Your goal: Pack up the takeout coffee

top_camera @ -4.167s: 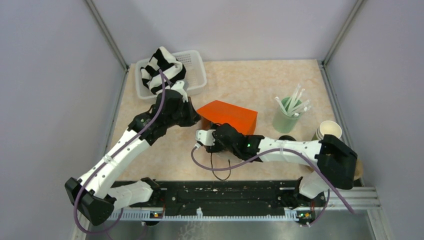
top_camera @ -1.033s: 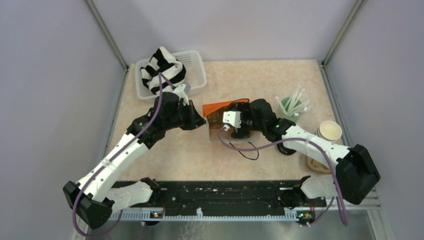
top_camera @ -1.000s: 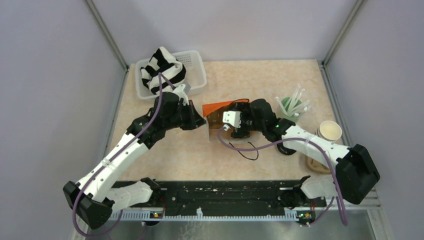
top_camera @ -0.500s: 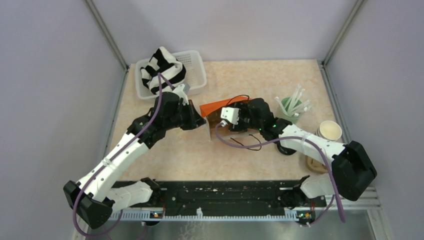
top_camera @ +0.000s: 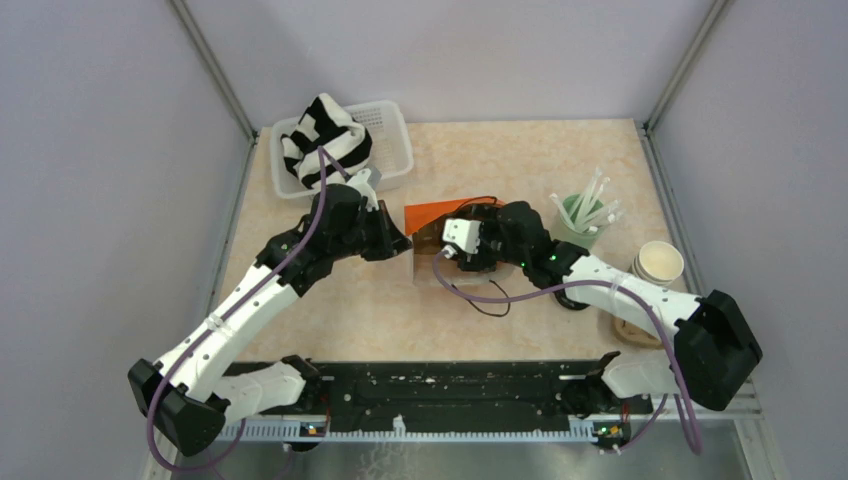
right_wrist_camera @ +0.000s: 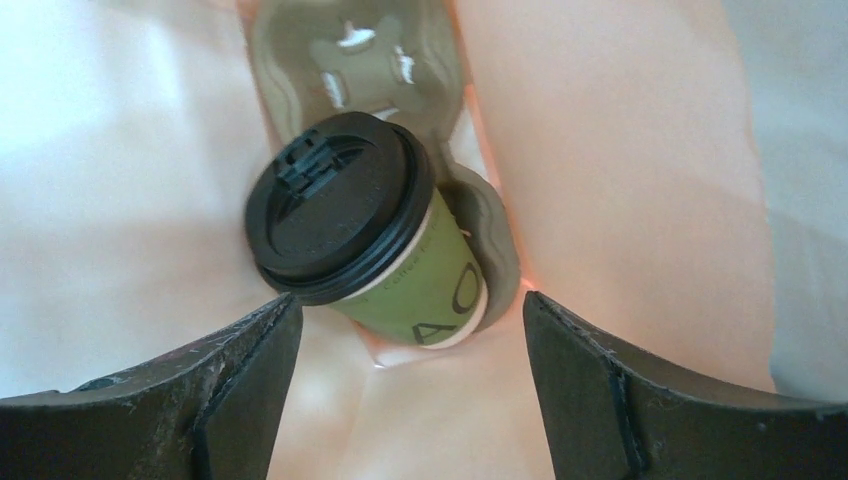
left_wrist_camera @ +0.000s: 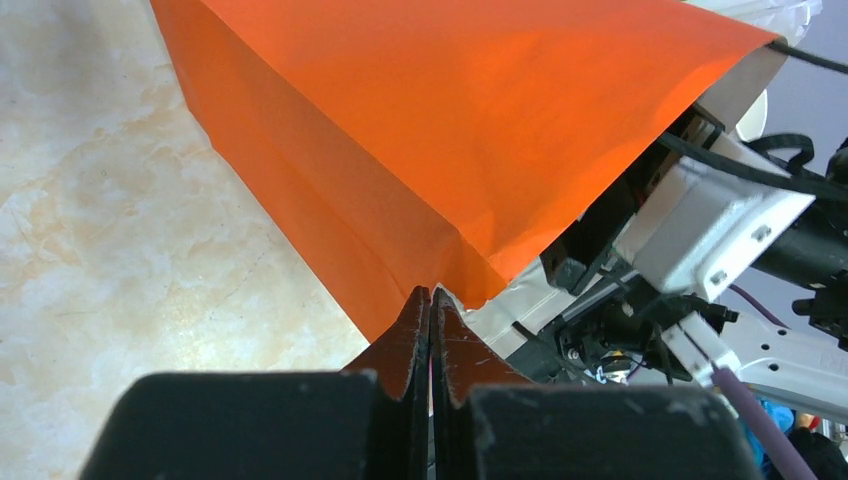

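My left gripper (left_wrist_camera: 431, 292) is shut on the rim of an orange paper bag (left_wrist_camera: 450, 130), holding its mouth open; from above the bag (top_camera: 435, 213) lies mid-table. My right gripper (right_wrist_camera: 410, 310) is inside the bag, open. Just beyond its fingertips (right_wrist_camera: 240, 370) a dark green takeout coffee cup (right_wrist_camera: 430, 285) with a black lid (right_wrist_camera: 335, 205) sits tilted in a grey-brown cardboard carrier (right_wrist_camera: 350, 45). Neither finger grips the cup. From above, the bag hides the cup and the right fingers.
A white basket (top_camera: 388, 125) with a black-and-white striped cloth (top_camera: 322, 135) stands at the back left. A mint tumbler of white straws (top_camera: 575, 228) and a cream paper cup stack (top_camera: 660, 262) stand on the right. Purple cables trail in front of the bag.
The right arm has swung from in front of the bag into its open mouth, and risen slightly. The left gripper has kept its hold on the rim.
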`<state>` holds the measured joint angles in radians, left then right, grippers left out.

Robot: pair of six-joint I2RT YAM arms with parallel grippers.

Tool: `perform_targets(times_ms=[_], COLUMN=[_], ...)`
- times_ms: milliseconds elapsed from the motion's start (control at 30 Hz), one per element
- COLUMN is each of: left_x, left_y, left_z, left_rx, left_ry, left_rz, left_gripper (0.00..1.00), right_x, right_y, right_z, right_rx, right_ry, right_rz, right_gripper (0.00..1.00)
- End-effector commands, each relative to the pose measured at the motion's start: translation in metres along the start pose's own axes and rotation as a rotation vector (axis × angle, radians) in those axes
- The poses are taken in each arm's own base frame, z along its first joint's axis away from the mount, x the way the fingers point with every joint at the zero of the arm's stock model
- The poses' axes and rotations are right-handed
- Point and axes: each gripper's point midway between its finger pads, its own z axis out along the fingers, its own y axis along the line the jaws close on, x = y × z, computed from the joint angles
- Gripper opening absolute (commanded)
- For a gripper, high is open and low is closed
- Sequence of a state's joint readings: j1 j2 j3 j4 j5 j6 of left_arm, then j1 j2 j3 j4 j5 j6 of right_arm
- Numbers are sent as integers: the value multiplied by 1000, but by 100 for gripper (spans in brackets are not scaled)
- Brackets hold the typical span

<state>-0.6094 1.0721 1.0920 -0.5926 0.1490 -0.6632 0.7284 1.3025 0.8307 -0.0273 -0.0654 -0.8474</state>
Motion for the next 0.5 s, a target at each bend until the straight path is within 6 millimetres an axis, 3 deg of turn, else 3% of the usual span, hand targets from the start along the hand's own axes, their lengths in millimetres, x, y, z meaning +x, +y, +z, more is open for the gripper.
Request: perform_targets(times_ms=[0, 267, 467], left_x=[-3, -4, -6], left_y=[1, -4, -6], left_z=[-2, -1, -1], left_rx=[-6, 16, 24], left_ry=[-12, -9, -9], left_rz=[21, 36, 43], left_gripper=[0, 0, 0], right_x=[-35, -57, -32], right_y=[1, 18, 6], right_z=[-15, 4, 26], right_rx=[-24, 26, 174], right_ry=[-47, -6, 198], right_rz=[27, 204, 204], right_gripper=[81, 81, 76])
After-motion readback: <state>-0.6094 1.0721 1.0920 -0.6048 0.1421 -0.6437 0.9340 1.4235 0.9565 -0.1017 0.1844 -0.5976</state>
